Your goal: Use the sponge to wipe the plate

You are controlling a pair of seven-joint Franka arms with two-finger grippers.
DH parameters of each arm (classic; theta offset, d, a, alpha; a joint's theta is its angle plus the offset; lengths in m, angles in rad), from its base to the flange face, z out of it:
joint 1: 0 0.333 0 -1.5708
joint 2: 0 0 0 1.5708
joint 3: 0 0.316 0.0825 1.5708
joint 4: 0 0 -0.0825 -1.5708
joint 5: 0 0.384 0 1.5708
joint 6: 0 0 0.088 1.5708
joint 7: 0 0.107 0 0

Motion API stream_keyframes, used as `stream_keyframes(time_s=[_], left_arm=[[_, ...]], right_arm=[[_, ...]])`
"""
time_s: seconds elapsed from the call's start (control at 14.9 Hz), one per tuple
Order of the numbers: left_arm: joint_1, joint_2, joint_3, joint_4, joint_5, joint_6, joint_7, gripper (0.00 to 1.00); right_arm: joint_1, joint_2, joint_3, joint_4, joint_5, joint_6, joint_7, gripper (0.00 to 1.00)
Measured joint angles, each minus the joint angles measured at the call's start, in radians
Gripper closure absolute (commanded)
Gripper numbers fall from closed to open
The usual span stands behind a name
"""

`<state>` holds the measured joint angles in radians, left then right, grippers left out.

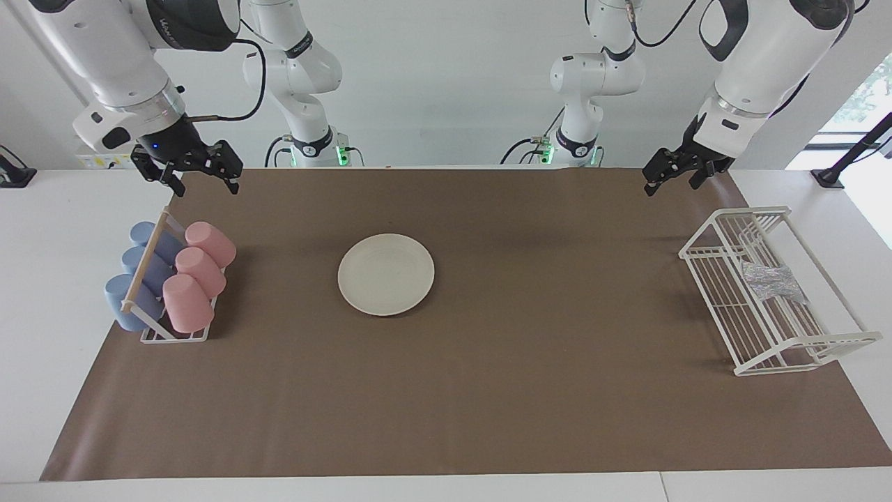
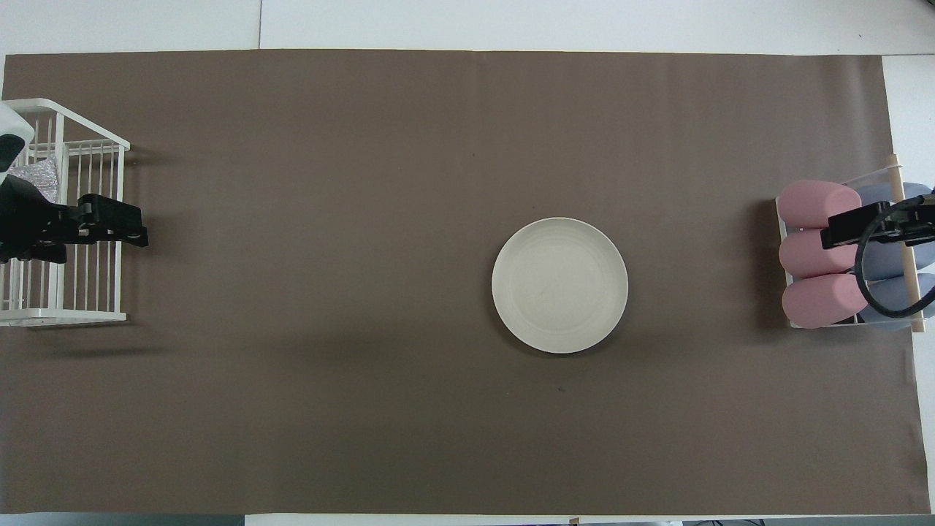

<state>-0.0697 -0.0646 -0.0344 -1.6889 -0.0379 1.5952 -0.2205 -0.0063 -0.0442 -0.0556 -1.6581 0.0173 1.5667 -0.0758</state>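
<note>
The sponge lay in a white wire rack, well apart from the plate. Both end effectors, left and right, hung spread and empty above the worktop.

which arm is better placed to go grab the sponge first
Left. The left gripper hangs open over the table's edge by the white wire rack that holds the sponge. The right gripper, also open, waits above the cup rack at the table's right-arm end.
</note>
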Motion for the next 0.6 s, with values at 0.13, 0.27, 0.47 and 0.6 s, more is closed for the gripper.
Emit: stream_keyframes(time_s=[0.13,0.27,0.47,0.6], left_arm=[[0.000,0.001,0.000,-0.003,0.003,0.015,-0.033,0.00],[-0.002,0.006,-0.004,-0.009,0.051,0.023,-0.066,0.00],[-0.029,0.031,-0.012,-0.037,0.188,0.065,-0.080,0.00],[-0.059,0.066,-0.014,-0.067,0.323,0.092,-0.087,0.00]], right_arm=[[0.000,0.000,0.000,0.000,0.000,0.000,0.000,0.00],[0.000,0.000,0.000,0.000,0.000,0.000,0.001,0.00],[0.000,0.000,0.000,0.000,0.000,0.000,0.009,0.00],[0.000,0.000,0.001,0.000,0.000,0.000,0.023,0.00]])
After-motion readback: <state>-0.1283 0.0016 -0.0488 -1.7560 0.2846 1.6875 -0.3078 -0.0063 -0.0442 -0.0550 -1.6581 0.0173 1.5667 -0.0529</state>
